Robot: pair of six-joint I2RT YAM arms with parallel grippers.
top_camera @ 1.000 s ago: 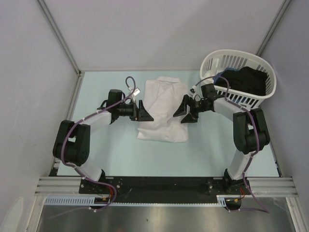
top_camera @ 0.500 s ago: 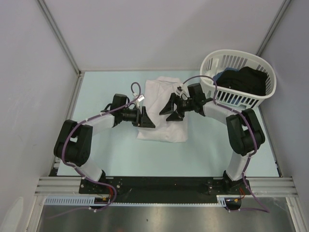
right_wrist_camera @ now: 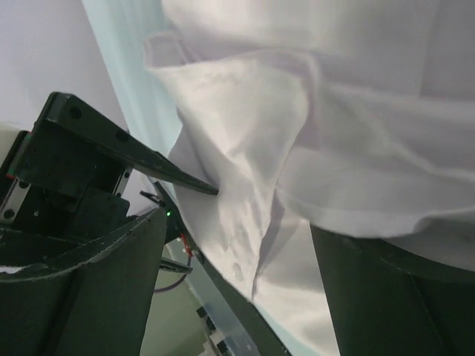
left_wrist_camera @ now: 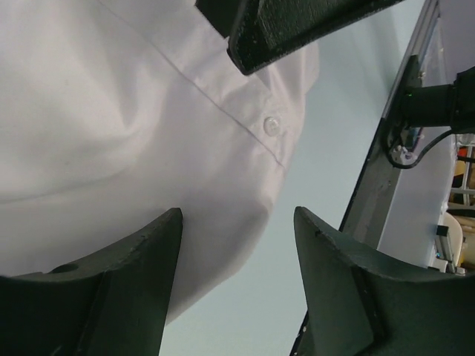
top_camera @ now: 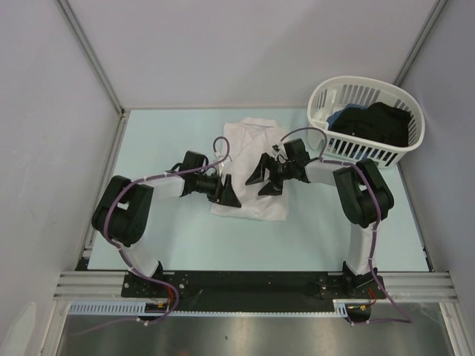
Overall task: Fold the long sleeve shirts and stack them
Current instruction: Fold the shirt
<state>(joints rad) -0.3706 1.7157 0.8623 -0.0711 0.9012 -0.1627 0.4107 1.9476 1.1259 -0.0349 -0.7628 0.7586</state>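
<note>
We are poising both arms at the white shirt [top_camera: 249,148], lying mid-table.
The left gripper [top_camera: 228,194] at its near-left edge and the right gripper [top_camera: 263,178] over its middle are standing open and empty, likely readying a fold. The wrist views are showing a button [left_wrist_camera: 272,124] and layered cloth the top view misses.

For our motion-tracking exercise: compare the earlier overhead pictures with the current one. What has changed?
Both arms reached down: the left gripper moved toward the near side of the white shirt at its left edge, and the right gripper moved left over its middle. Both are open, holding nothing. The shirt and the basket stayed put.
</note>
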